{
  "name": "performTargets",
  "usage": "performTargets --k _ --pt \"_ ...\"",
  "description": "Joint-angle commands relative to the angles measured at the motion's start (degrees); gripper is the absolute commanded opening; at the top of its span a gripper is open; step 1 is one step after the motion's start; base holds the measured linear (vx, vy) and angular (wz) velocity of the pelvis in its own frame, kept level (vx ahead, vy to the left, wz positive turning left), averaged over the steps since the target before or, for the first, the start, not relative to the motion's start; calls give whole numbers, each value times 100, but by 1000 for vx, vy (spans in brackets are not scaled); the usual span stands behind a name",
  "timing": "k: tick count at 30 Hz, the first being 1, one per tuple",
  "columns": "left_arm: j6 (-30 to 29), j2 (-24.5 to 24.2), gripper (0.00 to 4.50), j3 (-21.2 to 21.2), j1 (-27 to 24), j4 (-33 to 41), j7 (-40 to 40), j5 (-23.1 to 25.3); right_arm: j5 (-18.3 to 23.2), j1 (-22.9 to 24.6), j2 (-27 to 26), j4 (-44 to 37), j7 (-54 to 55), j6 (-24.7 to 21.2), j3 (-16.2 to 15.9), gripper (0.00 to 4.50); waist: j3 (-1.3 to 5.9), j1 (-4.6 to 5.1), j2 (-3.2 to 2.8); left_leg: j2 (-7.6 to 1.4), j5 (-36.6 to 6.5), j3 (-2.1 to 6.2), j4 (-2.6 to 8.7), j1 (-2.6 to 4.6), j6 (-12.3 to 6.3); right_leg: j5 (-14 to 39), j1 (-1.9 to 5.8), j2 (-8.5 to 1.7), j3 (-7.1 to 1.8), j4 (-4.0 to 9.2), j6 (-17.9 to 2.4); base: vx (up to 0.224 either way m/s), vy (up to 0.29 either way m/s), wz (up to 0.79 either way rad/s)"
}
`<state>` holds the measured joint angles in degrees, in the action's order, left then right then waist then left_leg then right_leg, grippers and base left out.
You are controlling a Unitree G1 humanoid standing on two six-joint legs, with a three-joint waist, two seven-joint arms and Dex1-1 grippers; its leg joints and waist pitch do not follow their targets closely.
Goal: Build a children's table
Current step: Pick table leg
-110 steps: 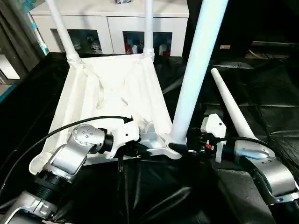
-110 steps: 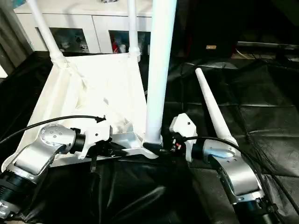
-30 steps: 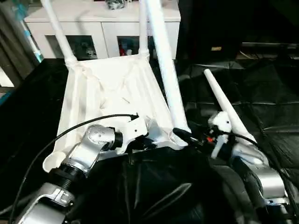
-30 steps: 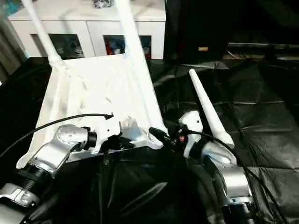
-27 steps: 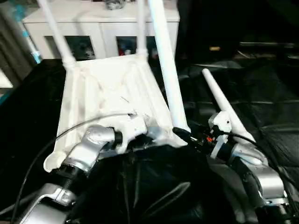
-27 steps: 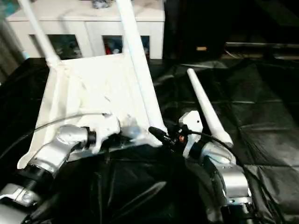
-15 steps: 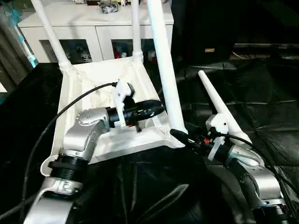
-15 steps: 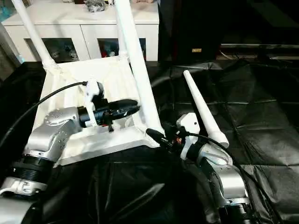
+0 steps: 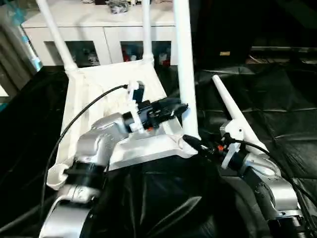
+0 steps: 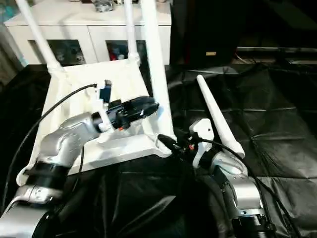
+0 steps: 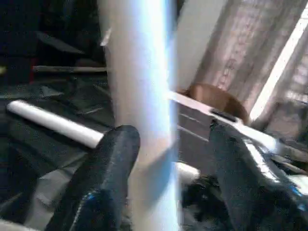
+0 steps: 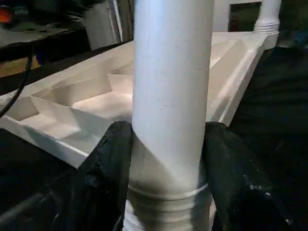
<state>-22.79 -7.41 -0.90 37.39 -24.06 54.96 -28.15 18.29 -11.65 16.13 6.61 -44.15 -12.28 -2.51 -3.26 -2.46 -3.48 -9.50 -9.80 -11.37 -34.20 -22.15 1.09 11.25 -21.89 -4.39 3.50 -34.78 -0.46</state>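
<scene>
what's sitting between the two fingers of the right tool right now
A white table leg stands upright between the right tool's fingers, just above the corner socket of the upturned tabletop. The right wrist view shows both fingers against it.

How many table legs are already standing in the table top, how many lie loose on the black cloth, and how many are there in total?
Legs standing in the table top: 3
Legs lying loose on the black cloth: 1
Total: 4

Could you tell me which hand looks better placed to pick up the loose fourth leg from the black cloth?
Probably the left hand: its fingers stand open around the upright leg, one not touching it, while the right hand clamps that leg's base. The loose leg lies nearer the right.
</scene>
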Motion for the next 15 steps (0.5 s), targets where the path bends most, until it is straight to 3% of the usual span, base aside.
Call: performTargets --k 1,5,6,10,15 --pt "-16 54 315 -95 159 -73 -141 -33 -68 -35 5 -22 -50 -67 -134 189 346 9 42 -346 -1731 214 429 124 -137 1952 181 -426 -260 560 -1044 0 0 0" --pt "-77 119 325 -237 259 -158 -126 -187 -63 -40 15 -28 -38 -67 -138 189 363 11 57 -341 -1578 211 415 106 -218 1748 193 -430 -258 537 -1122 0 0 0" --pt "-92 128 353 -263 276 -164 -103 -227 -64 -42 16 -27 -40 -70 -139 189 368 21 60 -342 -1505 214 416 86 -242 1626 211 -428 -251 517 -1162 0 0 0" --pt "-490 159 384 -347 251 99 253 -686 -49 -60 18 -3 -76 -64 -151 189 379 18 70 -348 -1371 198 398 98 -333 1356 206 -423 -253 489 -1308 0 0 0" --pt "-670 45 420 42 113 330 651 -578 18 -74 35 -12 -200 -121 -197 189 355 25 59 -362 -1402 199 415 90 -369 1430 211 -424 -252 494 -1324 0 0 0"
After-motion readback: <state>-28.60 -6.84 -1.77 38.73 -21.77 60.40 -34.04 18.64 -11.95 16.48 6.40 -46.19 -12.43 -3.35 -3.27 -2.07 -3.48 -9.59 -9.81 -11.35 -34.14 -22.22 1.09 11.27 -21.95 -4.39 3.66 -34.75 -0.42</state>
